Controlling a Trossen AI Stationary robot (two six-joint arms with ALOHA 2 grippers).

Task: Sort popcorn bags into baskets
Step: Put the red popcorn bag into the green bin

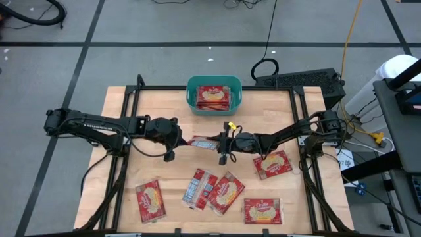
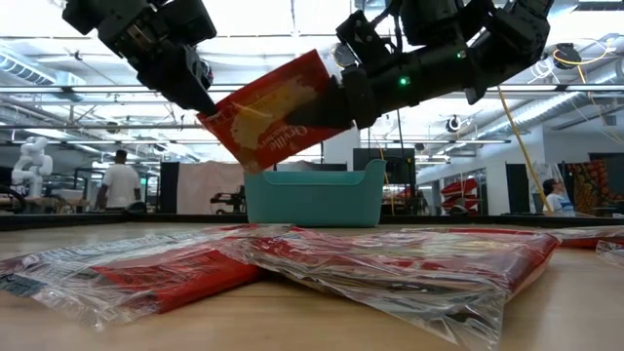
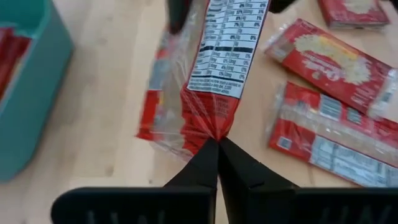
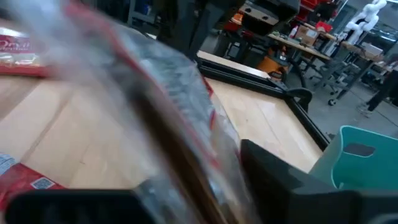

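Room: grey floor crossed by dark tape lines, cables trailing over it. Low view looks into an open lab hall with ceiling strip lights; a person in a white top stands far off, back turned.

Bench: pale wood-plank top inside a black frame.

Teal basket sits at the far middle edge of the bench, with red popcorn bags stacked inside.

Held popcorn bag: lifted off the bench at centre, tilted, stretched between both arms.

Left gripper: fingers pinched together on the crimped end of that bag, nutrition panel facing the wrist camera. Right gripper: clamped on the bag's other end.

Loose bags lie flat on the near half of the bench: one near left, two overlapping at centre, one near right, one under the right arm.
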